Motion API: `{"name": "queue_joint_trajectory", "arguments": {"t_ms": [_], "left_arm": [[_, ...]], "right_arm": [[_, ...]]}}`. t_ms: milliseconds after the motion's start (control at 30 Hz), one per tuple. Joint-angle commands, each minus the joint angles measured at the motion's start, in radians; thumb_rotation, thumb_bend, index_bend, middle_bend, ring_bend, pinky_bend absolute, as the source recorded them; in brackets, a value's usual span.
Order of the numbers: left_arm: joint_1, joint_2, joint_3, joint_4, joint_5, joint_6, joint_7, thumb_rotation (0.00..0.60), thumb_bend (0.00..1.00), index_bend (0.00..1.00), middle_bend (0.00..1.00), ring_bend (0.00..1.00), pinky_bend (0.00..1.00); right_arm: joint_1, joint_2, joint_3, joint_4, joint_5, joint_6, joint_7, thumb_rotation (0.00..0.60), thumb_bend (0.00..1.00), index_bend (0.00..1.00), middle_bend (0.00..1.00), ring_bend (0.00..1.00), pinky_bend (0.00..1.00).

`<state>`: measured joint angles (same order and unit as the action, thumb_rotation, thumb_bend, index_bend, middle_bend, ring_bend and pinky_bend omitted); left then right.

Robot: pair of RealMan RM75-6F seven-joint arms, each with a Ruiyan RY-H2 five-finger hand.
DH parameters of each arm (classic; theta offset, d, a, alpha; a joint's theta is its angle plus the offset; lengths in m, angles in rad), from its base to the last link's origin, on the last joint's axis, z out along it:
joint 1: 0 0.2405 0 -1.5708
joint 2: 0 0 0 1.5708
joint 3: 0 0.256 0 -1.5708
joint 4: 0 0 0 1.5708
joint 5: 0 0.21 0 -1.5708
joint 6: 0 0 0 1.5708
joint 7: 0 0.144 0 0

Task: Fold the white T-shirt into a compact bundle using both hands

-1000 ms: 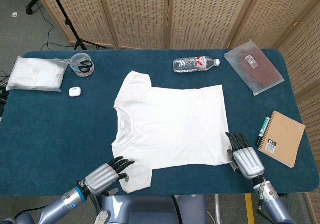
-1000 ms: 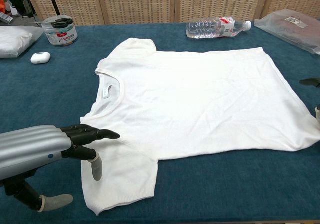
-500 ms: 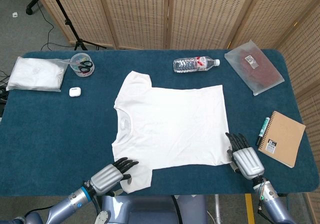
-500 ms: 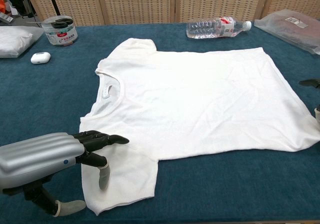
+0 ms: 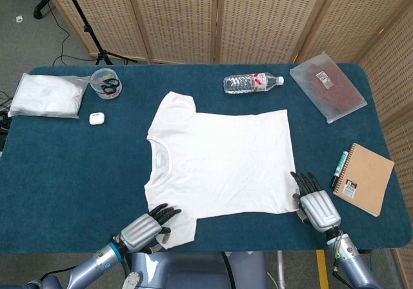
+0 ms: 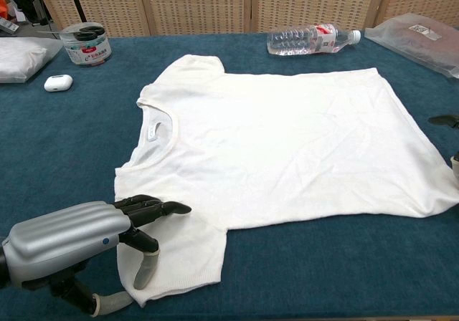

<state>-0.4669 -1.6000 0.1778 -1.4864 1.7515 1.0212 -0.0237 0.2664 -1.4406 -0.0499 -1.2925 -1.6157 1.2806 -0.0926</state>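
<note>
T-shirt [image 5: 219, 162] lies flat and unfolded at table [image 5: 58, 173] centre. Left hand [image 6: 75, 243] sits over the near sleeve, fingers spread, holding nothing. Right hand [image 5: 314, 202] rests beside the hem corner, fingers extended, empty. Bottle [image 5: 253, 82] lies beyond the shirt.

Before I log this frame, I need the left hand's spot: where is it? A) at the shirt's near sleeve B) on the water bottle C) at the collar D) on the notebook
A: the left hand sits at the near sleeve of the white T-shirt, fingers over its edge, far from the collar.
</note>
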Motion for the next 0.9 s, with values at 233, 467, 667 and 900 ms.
{"name": "queue_joint_trajectory", "arguments": {"t_ms": [233,467,667,900], "left_arm": [[0.009,0.005,-0.008,0.000,-0.012,0.044,0.009,0.600,0.55,0.71,0.00,0.00,0.00],[0.006,0.039,-0.026,-0.036,-0.032,0.068,-0.001,0.600,0.56,0.71,0.00,0.00,0.00],[-0.002,0.100,-0.029,-0.087,-0.024,0.094,-0.027,0.600,0.56,0.72,0.00,0.00,0.00],[-0.016,0.204,-0.010,-0.168,-0.007,0.114,-0.097,0.600,0.57,0.72,0.00,0.00,0.00]], "right_arm": [[-0.001,0.004,0.001,-0.001,-0.001,0.006,0.006,0.600,0.67,0.67,0.01,0.00,0.00],[-0.001,0.009,0.002,-0.005,-0.010,0.020,0.020,0.600,0.68,0.68,0.01,0.00,0.00],[-0.001,0.028,-0.008,-0.016,-0.048,0.055,0.068,0.600,0.72,0.69,0.02,0.00,0.00],[0.030,0.061,-0.050,-0.011,-0.155,0.088,0.201,0.600,0.72,0.70,0.05,0.00,0.00]]}}
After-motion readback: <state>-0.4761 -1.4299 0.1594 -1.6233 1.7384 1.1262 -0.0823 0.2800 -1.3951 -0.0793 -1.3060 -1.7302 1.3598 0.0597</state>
